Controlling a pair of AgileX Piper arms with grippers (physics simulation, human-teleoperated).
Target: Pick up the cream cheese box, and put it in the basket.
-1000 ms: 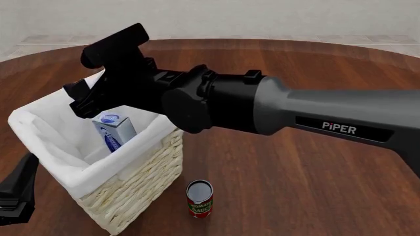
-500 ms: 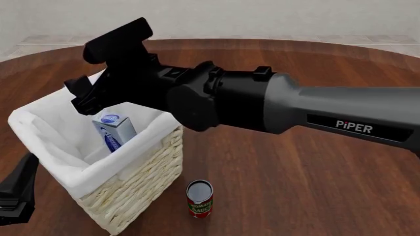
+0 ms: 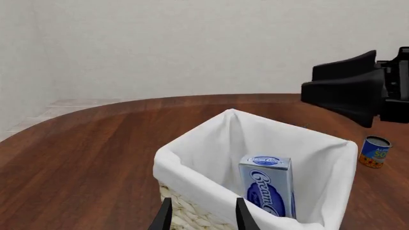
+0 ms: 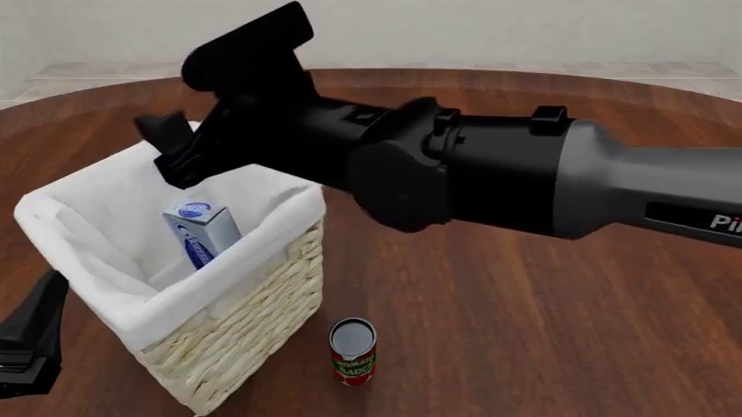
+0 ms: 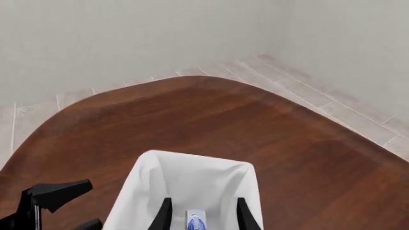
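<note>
So the right gripper (image 4: pixel 207 109) sits in the upper left of the front view, above the far edge of the basket (image 4: pixel 249 300), with its jaws spread wide and nothing between them. The left gripper (image 4: pixel 29 339) only pokes in at the bottom left edge, next to the basket, and its jaws stand a little apart with nothing in them.

The cream cheese box (image 4: pixel 201 231) is already inside the basket, near the middle, leaning against the cloth liner. It stands on end, long axis nearly upright with a slight tilt, and the logo face looks toward the camera's side of the table.

My guess is it's a light, stiff carton with a smooth printed skin, so a bit slippery. If it needed regrabbing, I'd pinch across the two broad flat faces near the top end.
</note>
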